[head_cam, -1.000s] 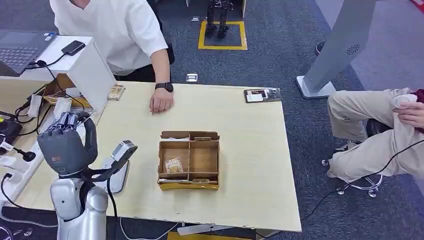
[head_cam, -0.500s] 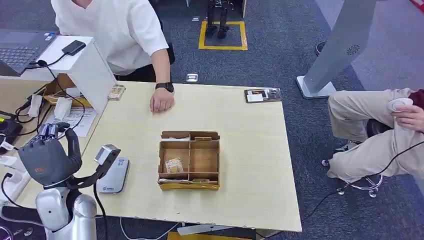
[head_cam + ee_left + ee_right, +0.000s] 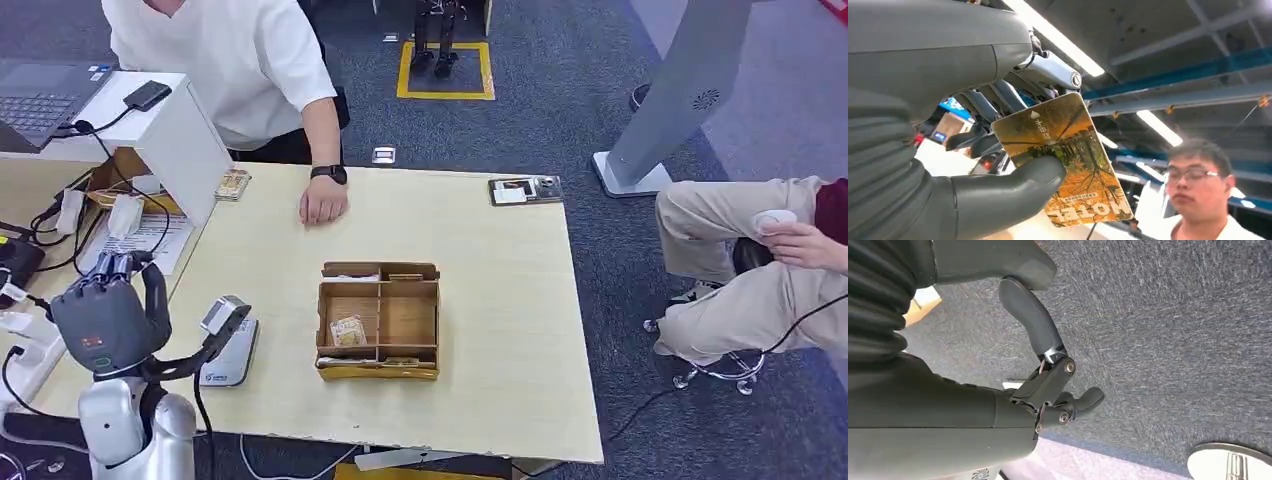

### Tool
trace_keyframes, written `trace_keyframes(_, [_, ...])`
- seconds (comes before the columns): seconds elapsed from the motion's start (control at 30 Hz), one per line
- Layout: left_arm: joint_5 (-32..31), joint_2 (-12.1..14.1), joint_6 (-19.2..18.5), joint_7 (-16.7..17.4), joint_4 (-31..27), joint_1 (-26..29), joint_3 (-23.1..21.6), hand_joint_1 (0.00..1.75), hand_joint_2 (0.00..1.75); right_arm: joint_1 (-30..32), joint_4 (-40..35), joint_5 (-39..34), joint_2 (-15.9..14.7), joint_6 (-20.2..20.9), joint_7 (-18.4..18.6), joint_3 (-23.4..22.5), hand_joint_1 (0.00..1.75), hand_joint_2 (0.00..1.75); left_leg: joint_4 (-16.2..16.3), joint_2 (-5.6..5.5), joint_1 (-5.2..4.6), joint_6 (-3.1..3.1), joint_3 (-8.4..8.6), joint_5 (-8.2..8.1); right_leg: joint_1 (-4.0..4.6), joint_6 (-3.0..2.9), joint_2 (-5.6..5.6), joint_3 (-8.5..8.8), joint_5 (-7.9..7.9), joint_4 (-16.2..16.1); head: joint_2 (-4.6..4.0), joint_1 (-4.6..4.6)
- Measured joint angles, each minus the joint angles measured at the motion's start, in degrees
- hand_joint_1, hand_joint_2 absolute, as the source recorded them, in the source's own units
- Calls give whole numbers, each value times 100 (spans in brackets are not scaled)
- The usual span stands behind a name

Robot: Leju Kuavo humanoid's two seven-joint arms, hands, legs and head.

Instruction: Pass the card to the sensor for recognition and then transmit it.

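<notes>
My left hand (image 3: 110, 320) is raised over the table's left front corner, its back toward the head camera. In the left wrist view my left hand (image 3: 948, 150) pinches an orange-brown hotel card (image 3: 1068, 160) between thumb and fingers, and a person's head lies beyond it. The flat grey card sensor (image 3: 230, 358) lies on the table just right of the hand. A second card (image 3: 347, 332) lies in the cardboard box (image 3: 412, 318). My right hand (image 3: 1048, 385) hangs over grey carpet, holding nothing, fingers loosely apart.
A person in a white shirt sits at the table's far side, one hand (image 3: 322, 205) resting on the table (image 3: 500, 300). Another person (image 3: 760, 270) sits at the right. A white stand (image 3: 165, 125), cables and a laptop (image 3: 40, 95) crowd the left.
My left hand dropped down and to the left, then drifted slightly back right. The seated person's hand shifted.
</notes>
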Motion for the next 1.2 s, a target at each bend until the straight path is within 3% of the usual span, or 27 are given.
trace_keyframes(0.17, [-11,28,0,339,107,106,-140,175,175,3,0,-2,0,0,-9,-7,0,175,0,0,0,0,1,-1,0,0,1,0,0,0,0,-2])
trace_keyframes(0.4, [-11,162,-2,1121,544,385,-688,175,175,31,0,-2,0,0,-20,-129,0,175,0,1,0,1,1,-1,0,0,1,-1,-1,-1,2,2])
trace_keyframes(0.77, [-11,526,0,2052,1077,520,-1414,175,175,61,0,0,-24,0,-28,-164,0,175,0,1,0,1,1,-1,0,0,1,-1,0,-1,0,0])
trace_keyframes(1.2, [-13,791,0,2383,1443,570,-1926,175,175,63,0,9,-44,0,-28,-197,0,175,0,1,0,1,1,-1,0,0,2,-1,-1,-1,2,0])
